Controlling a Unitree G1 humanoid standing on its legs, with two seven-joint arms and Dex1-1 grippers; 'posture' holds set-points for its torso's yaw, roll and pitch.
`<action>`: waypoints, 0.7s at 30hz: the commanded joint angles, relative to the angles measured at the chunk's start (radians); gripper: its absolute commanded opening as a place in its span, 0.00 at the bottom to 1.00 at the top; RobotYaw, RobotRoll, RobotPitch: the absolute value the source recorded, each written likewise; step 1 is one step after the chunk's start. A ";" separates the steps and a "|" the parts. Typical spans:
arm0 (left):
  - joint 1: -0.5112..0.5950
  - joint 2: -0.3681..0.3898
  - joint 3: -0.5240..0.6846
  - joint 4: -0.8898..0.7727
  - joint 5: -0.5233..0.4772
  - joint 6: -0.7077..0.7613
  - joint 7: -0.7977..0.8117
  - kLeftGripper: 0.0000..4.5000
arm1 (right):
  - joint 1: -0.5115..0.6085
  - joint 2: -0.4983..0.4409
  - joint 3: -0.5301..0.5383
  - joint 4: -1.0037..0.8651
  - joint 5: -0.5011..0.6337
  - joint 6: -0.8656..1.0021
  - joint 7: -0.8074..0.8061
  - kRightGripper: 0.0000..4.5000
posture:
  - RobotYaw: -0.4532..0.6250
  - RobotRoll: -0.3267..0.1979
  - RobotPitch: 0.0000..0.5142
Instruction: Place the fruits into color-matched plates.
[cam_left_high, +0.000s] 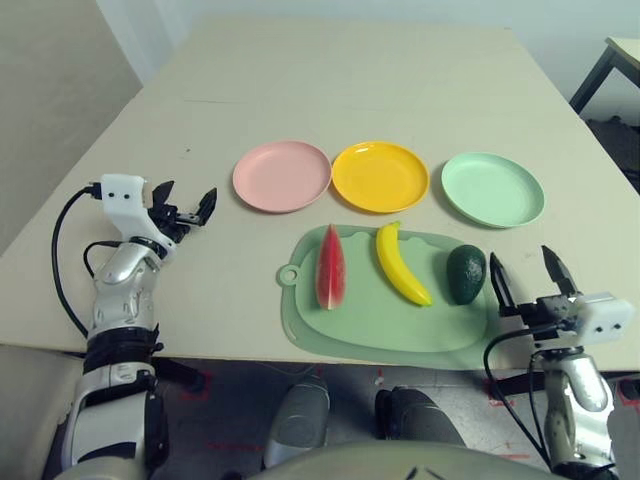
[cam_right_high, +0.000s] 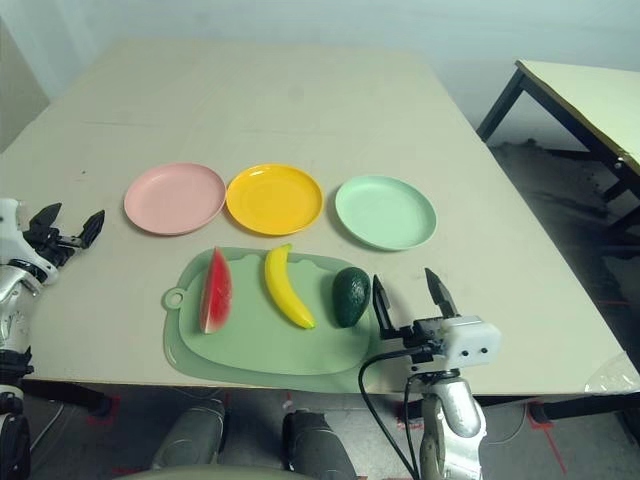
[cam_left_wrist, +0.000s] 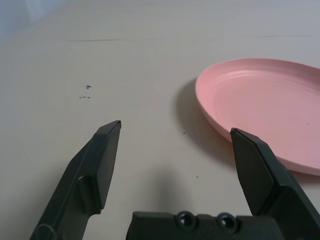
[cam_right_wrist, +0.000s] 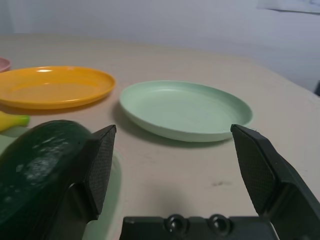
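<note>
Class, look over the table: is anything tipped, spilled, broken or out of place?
Nothing stands out. The watermelon wedge, banana and avocado lie side by side on the cutting board, and the three plates sit flat in a row.

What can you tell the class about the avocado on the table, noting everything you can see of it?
The avocado is a dark green toy fruit, egg-shaped, with a smooth, slightly shiny skin that looks like plastic. It is whole and lies on the right end of the pale green cutting board, to the right of the banana and apart from it. The mint green plate sits beyond it on the table. The right gripper, open, is just beside it without holding it.
</note>
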 joint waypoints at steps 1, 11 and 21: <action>0.005 -0.012 0.008 0.007 -0.026 -0.019 -0.030 0.99 | 0.026 -0.033 -0.049 -0.012 0.049 0.037 -0.003 1.00 | 0.64 0.62 0.21; -0.064 0.080 -0.022 -0.013 -0.205 0.066 -0.518 0.99 | 0.171 -0.238 -0.110 -0.327 -0.052 0.331 -0.054 1.00 | 0.61 0.62 0.26; -0.158 0.232 -0.166 -0.128 -0.222 0.089 -1.012 0.99 | 0.021 -0.721 -0.067 -0.507 -0.125 0.502 0.234 1.00 | 0.58 0.62 0.24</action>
